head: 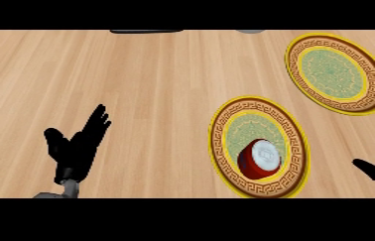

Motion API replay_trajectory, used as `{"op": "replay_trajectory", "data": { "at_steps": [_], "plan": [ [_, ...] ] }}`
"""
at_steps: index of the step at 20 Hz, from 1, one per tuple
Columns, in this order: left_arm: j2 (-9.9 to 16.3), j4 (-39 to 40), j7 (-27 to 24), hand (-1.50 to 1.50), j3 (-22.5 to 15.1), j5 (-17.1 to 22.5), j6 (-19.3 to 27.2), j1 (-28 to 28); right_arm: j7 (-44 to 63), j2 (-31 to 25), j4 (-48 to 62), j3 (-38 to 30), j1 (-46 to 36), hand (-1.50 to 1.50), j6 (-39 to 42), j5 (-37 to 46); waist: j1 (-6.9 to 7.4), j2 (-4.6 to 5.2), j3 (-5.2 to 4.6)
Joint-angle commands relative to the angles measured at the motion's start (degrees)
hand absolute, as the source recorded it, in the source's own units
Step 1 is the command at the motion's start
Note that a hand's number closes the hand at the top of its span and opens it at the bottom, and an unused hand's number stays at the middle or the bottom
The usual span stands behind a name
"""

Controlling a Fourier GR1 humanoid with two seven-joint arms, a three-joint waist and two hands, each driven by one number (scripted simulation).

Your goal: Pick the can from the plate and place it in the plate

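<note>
From my seat I see the wooden counter [147,86] with pale, straight grain running across it, and two round plates on it. Both have yellow rims, a brown key-pattern band and a green patterned centre. The near plate [227,136] carries the can [260,158] — a short dark-red cylinder with a pale, shiny top, sitting in the plate's lower half, tilted toward me. The far plate [344,103] lies up and to the right, close to the near one but apart from it. Between the two plates I see only bare wood.

My left hand [77,146] rests at the lower left, fingers straight and spread, thumb out, holding nothing — well apart from both plates. Of my right hand [365,168] only a black tip shows at the right edge, beside the near plate; whether its fingers are wide or curled I cannot tell.

At the top edge, two dark shapes are cut off.
</note>
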Motion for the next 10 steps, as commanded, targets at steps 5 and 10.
{"op": "replay_trajectory", "data": {
  "at_steps": [5, 10],
  "plan": [
    [-1.98, 4.35, -0.2, 0.0, -1.55, -1.04, -0.63, 0.2, 20.57, -11.99, -11.91, 4.73, 3.91, -1.5, 13.31, 1.78, 1.45, 0.73, -0.33],
    [-1.81, 1.47, 2.46, 0.0, -1.96, -1.05, -0.77, 0.79, 37.15, -14.51, -16.86, 9.86, -0.93, -1.5, 15.8, 5.14, 2.64, 0.72, -0.27]
  ]
}}
